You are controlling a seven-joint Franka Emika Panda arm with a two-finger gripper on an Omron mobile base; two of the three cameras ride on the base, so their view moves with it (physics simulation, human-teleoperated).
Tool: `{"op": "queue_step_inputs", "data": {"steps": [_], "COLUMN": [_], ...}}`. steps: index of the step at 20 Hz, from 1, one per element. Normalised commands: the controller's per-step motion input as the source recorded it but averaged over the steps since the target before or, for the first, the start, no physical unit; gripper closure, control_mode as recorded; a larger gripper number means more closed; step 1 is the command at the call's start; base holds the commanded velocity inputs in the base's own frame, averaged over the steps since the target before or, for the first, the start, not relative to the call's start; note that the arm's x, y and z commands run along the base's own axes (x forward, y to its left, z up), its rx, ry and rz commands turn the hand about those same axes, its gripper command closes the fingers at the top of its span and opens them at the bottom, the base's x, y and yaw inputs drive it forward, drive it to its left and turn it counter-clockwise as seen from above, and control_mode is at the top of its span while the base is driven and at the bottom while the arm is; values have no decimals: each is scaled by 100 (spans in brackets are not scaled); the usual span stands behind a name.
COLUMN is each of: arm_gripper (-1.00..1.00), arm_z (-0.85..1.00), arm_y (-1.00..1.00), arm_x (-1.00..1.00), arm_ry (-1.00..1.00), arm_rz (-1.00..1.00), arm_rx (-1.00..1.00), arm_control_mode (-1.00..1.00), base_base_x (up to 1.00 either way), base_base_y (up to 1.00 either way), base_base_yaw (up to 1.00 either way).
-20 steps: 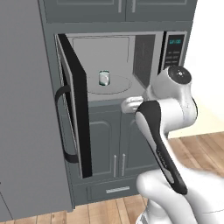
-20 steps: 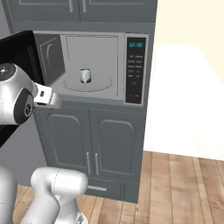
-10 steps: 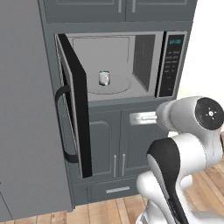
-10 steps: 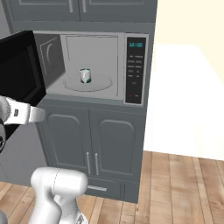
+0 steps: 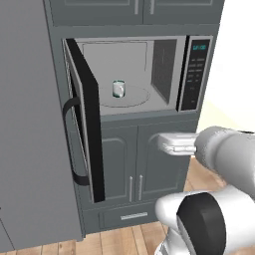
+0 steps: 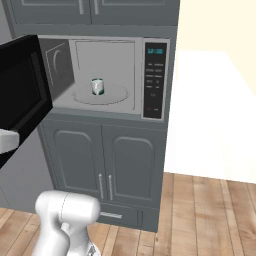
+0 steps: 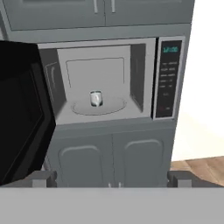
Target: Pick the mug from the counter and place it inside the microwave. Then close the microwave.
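Note:
The mug point(image 5: 118, 88) point(image 6: 98, 86) point(image 7: 96, 98) stands upright on the turntable inside the microwave point(image 5: 196, 74) point(image 6: 155, 80) point(image 7: 169, 78), touching no part of the arm. The microwave's black glass door point(image 5: 87, 124) point(image 6: 22, 95) point(image 7: 22, 122) is swung wide open to the left. My gripper point(image 7: 113, 180) is open with nothing between its fingertips point(image 7: 43, 178), which stand far apart. It is drawn back from the cavity and faces it from above shelf height. My white hand point(image 5: 177, 143) is seen against the lower cabinet doors. The counter is out of view.
Dark grey cabinet doors point(image 5: 119, 164) point(image 6: 100, 160) sit under the microwave, and more cabinets point(image 6: 90, 10) sit above it. The tall grey fridge point(image 5: 30, 129) stands left of the open door. Wooden floor point(image 6: 210, 215) lies to the right, beside a pale wall.
The arm has drawn back out of the microwave, down and away from the cavity. The mug stays on the turntable and the door has not moved.

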Motion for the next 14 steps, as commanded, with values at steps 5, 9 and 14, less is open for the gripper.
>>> {"op": "queue_step_inputs", "data": {"steps": [5, 9, 14], "arm_gripper": [-100, -100, -100], "arm_z": [19, 1, 0], "arm_y": [28, 32, 18], "arm_x": [-75, -37, -23], "arm_ry": [-18, -18, -11], "arm_rz": [-15, -20, -27], "arm_rx": [0, -1, 0], "arm_control_mode": [-100, -100, -100], "base_base_x": [0, 0, 0], "base_base_y": [0, 0, 0], "base_base_yaw": [0, 0, 0]}}
